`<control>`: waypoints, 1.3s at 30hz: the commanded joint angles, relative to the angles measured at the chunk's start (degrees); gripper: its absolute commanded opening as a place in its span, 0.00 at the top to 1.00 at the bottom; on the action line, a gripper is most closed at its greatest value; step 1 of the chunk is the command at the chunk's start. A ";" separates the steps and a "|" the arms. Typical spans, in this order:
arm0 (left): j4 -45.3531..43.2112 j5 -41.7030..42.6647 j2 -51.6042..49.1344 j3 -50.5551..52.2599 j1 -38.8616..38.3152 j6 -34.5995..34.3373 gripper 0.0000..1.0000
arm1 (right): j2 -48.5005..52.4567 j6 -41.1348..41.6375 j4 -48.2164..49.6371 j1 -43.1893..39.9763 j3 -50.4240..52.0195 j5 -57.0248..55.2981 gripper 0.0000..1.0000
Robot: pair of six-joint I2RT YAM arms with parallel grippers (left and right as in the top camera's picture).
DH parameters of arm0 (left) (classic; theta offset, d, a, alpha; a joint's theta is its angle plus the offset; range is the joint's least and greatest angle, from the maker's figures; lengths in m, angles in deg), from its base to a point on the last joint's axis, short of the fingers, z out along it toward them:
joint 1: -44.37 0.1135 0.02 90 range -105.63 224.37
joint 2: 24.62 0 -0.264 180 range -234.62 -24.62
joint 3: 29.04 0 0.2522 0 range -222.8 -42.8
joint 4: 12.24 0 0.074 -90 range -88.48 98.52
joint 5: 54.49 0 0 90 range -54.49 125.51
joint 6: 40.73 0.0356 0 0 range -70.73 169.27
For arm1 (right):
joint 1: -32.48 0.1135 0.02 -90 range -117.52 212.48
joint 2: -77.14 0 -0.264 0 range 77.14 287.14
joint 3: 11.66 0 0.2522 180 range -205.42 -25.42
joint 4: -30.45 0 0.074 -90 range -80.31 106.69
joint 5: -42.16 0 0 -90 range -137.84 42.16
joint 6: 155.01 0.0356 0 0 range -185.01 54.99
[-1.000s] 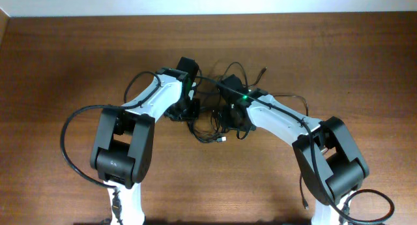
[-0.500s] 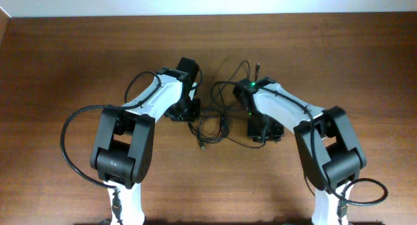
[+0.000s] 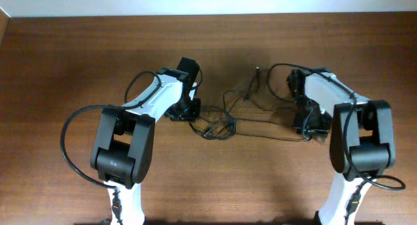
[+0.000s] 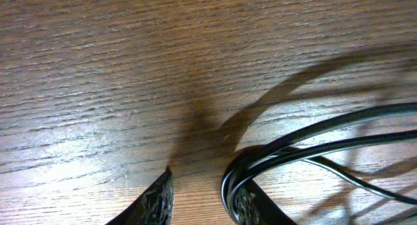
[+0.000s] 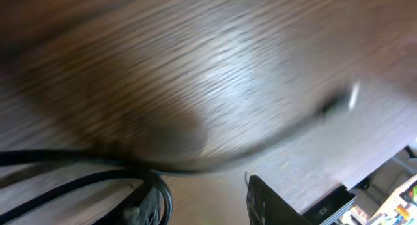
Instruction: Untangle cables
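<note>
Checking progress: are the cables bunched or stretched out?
Stretched out: the cables run between the left arm and right arm, with a small knot near the left.

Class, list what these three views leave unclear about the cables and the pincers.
Overhead: how the cables cross is too small to trace, and the arms cover where they are held.
Left wrist: the bottom edge cuts off the left pincer, so its grip is unclear.
Right wrist: blur and the bottom edge obscure the right pincer.

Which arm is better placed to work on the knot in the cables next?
Left. The left tool sits right beside the knot of cables; the right tool is far off to the right of it.
</note>
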 commanded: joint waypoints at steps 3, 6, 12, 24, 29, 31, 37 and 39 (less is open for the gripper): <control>0.57 -3.30 0.00 1.25 0.92 -0.72 0.66 | 1.05 -4.74 -0.26 -5.68 0.61 -2.95 0.45; 0.74 -3.10 0.00 1.25 1.18 -0.74 0.66 | 1.05 -7.85 -3.54 -8.72 -2.49 0.52 0.39; 0.74 -3.08 0.00 1.25 1.16 -0.74 0.64 | 1.03 -10.40 -11.28 -7.54 -11.17 11.61 0.25; 0.50 -3.06 0.00 1.25 1.16 -0.76 0.62 | -0.04 -34.97 -13.94 -1.99 -16.90 45.72 0.18; 0.33 -3.06 0.00 1.25 1.16 -0.76 0.62 | -0.04 -35.06 -10.16 5.27 -16.41 46.21 0.17; 0.33 -3.06 0.00 1.25 1.16 -0.74 0.62 | -0.04 -34.84 -8.00 8.85 -16.41 46.18 0.17; 0.33 -3.04 -0.02 1.25 1.16 -0.76 0.62 | 0.17 -34.84 -3.65 17.70 -16.41 46.14 0.17; 0.33 -3.06 0.00 1.25 1.16 -0.76 0.61 | 0.31 -34.86 -0.92 19.85 -16.41 45.24 0.17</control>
